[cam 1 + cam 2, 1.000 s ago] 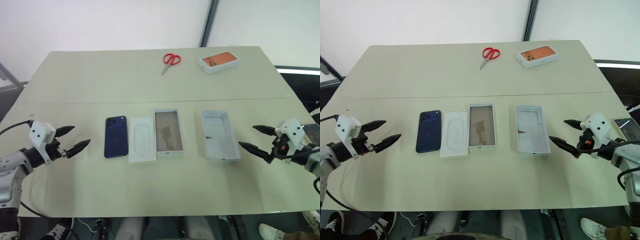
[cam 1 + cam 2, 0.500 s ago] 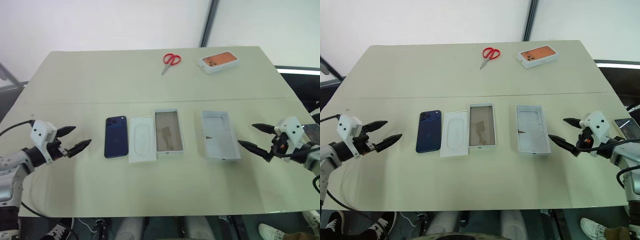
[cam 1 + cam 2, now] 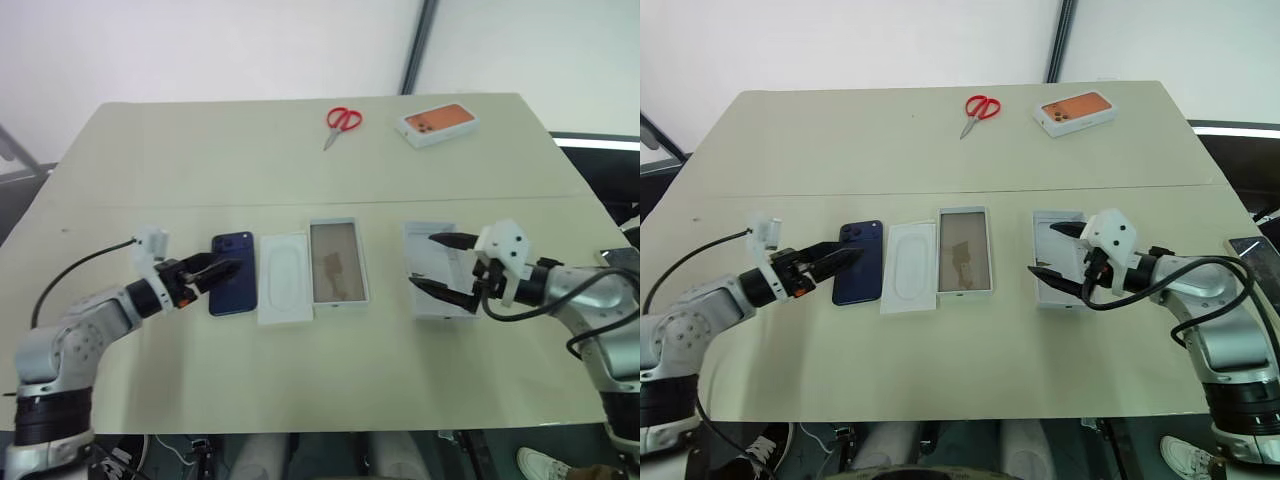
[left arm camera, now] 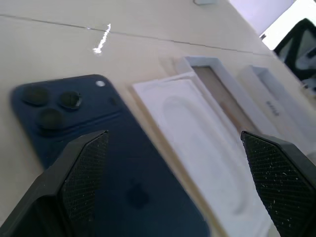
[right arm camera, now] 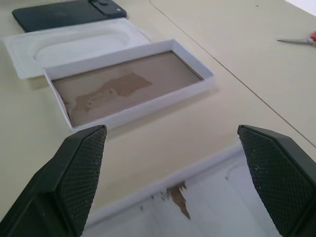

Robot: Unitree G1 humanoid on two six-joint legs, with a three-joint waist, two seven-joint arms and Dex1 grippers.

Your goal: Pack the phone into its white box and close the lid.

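Observation:
The dark blue phone lies back up on the table, left of a flat white insert. Right of the insert sits the white box, its brownish floor bare. The lid lies inside up further right. My left gripper is open, its fingertips over the phone's middle; in the left wrist view the phone lies between the fingers. My right gripper is open and hovers over the lid's left side, pointing toward the white box.
Red-handled scissors and a box with an orange phone picture lie at the table's far side. A seam crosses the table behind the row of parts. Bare tabletop stretches along the near edge.
Both arms have swung inward from the table's sides: the left gripper has reached the phone and rolled, and the right gripper has come over the lid. Both stay open.

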